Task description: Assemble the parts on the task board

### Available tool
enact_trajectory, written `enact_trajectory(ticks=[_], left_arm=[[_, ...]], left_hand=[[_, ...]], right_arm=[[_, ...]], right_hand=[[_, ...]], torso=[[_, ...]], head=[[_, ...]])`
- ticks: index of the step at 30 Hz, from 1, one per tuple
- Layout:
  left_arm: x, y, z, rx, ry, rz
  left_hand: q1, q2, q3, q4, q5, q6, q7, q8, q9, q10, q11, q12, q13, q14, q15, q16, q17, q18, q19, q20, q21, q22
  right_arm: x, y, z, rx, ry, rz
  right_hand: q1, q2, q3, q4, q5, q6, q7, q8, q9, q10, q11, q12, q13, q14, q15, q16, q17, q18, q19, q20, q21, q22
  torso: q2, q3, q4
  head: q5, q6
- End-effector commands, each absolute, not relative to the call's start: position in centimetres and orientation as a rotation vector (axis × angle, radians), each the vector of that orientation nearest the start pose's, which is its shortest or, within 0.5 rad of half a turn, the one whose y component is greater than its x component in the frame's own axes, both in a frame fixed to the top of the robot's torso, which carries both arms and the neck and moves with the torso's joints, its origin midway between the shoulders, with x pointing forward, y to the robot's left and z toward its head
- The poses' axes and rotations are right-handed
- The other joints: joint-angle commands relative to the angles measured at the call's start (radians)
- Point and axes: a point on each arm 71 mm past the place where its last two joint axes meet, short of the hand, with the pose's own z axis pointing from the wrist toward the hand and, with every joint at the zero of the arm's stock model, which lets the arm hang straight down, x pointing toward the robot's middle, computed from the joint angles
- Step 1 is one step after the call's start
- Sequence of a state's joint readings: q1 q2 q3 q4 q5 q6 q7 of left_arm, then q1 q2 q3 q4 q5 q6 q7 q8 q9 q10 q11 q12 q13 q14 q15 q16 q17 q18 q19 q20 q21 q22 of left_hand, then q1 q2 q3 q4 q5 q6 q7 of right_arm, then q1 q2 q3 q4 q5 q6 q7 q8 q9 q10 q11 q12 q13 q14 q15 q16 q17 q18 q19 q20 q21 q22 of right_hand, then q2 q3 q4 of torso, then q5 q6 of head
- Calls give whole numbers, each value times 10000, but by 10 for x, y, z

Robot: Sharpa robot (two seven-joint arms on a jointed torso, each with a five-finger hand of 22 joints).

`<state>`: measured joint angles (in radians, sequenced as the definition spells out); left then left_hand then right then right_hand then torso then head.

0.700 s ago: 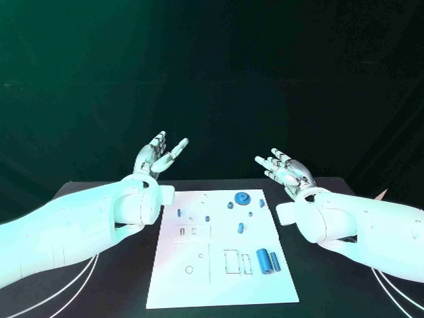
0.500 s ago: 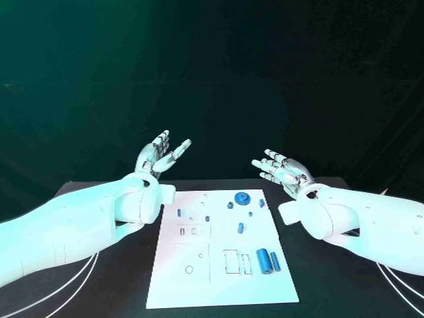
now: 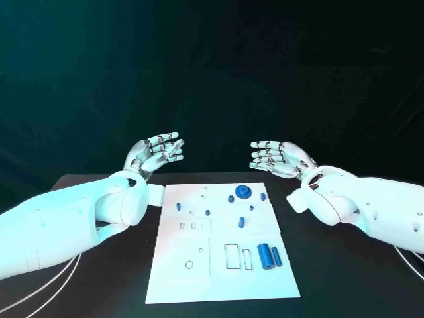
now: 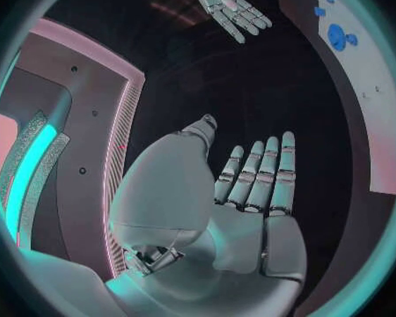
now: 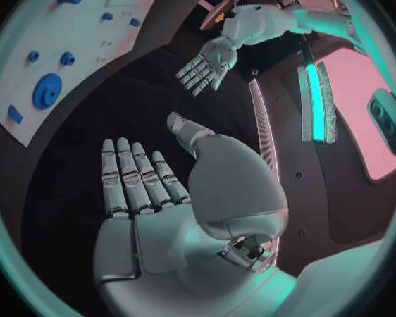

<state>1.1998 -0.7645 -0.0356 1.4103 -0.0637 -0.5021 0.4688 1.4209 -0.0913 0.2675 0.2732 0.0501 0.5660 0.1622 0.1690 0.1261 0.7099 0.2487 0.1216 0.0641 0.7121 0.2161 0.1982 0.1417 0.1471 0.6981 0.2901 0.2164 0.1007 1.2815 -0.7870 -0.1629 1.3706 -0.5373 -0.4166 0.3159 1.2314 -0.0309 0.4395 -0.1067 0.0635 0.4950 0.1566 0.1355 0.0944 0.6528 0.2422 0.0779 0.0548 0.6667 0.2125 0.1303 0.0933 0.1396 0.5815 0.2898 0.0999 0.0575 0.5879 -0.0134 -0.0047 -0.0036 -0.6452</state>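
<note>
The white task board (image 3: 222, 271) lies in the middle of the black table. On it are a blue round disc (image 3: 242, 192) at the far end, several small blue pieces around it, and a blue cylinder (image 3: 265, 256) with a slimmer blue rod (image 3: 277, 256) near the right edge. My left hand (image 3: 158, 152) is raised above the board's far left corner, fingers apart, holding nothing. My right hand (image 3: 278, 158) is raised above the far right corner, also empty with fingers apart. The left wrist view shows my left hand (image 4: 251, 190) flat and empty; the right wrist view shows my right hand (image 5: 149, 190) likewise.
Bare black table (image 3: 355, 278) lies on both sides of the board. Rectangular slots (image 3: 232, 256) and small holes mark the board's near half. White cables (image 3: 64, 278) run along the table's left side.
Both hands have turned inward towards each other, and the right hand has moved left. The camera has shifted a little, so the board sits slightly differently in the picture.
</note>
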Motion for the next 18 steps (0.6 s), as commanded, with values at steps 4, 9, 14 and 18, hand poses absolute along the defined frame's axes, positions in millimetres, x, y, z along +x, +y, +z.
enact_trajectory(ticks=[4, 9, 14, 18], left_arm=[[507, 213, -167, -9780, 12733, -14321], [499, 213, -158, -9521, 12873, -14670], [486, 211, -147, -9303, 13096, -15210], [479, 210, -142, -9212, 13225, -15529]], left_hand=[[331, -84, 263, -188, 34, 1643, 1082, 577, 340, 1446, -254, 47, 28, 1204, -330, 414, 416, 371, 1287, -95, 513, 70], [502, -191, 420, -356, 40, 1906, 995, 671, 389, 1830, -373, -71, 33, 1752, -513, 643, 747, 376, 1951, -280, 851, 150], [590, -268, 491, -469, 40, 1953, 969, 683, 396, 1961, -407, -151, 33, 1882, -567, 711, 904, 371, 2169, -357, 988, 185], [579, -306, 515, -504, 39, 1951, 967, 671, 393, 1998, -416, -236, 27, 1962, -601, 767, 1024, 367, 2372, -414, 1139, 238]], right_arm=[[519, -216, -172, 1853, 15576, 10099], [524, -210, -166, 310, 15835, 9185], [527, -199, -164, -1614, 16102, 7766], [529, -193, -165, -2469, 16141, 6988]], right_hand=[[576, -501, 356, -235, 29, 3357, 783, 755, 460, 3152, -509, -52, 90, 3027, -589, 484, 240, 464, 3579, -298, 565, 133], [621, -698, 421, -192, -16, 3812, 598, 815, 499, 3738, -727, -57, 129, 3975, -907, 759, 477, 465, 4529, -642, 846, 211], [717, -972, 285, -214, 54, 4303, 332, 908, 647, 4467, -1067, -76, 197, 5565, -1471, 1473, 1208, 430, 5986, -1282, 1767, 643], [720, -1161, 153, -197, 158, 4581, 130, 941, 819, 4854, -1326, -109, 278, 6763, -1859, 2348, 2089, 421, 6902, -1727, 2751, 1211]], torso=[[303, -10, 117], [525, -27, 215], [783, -47, 326], [973, -77, 436]], head=[[-93, 32], [-173, 86], [-288, 130], [-404, 166]])
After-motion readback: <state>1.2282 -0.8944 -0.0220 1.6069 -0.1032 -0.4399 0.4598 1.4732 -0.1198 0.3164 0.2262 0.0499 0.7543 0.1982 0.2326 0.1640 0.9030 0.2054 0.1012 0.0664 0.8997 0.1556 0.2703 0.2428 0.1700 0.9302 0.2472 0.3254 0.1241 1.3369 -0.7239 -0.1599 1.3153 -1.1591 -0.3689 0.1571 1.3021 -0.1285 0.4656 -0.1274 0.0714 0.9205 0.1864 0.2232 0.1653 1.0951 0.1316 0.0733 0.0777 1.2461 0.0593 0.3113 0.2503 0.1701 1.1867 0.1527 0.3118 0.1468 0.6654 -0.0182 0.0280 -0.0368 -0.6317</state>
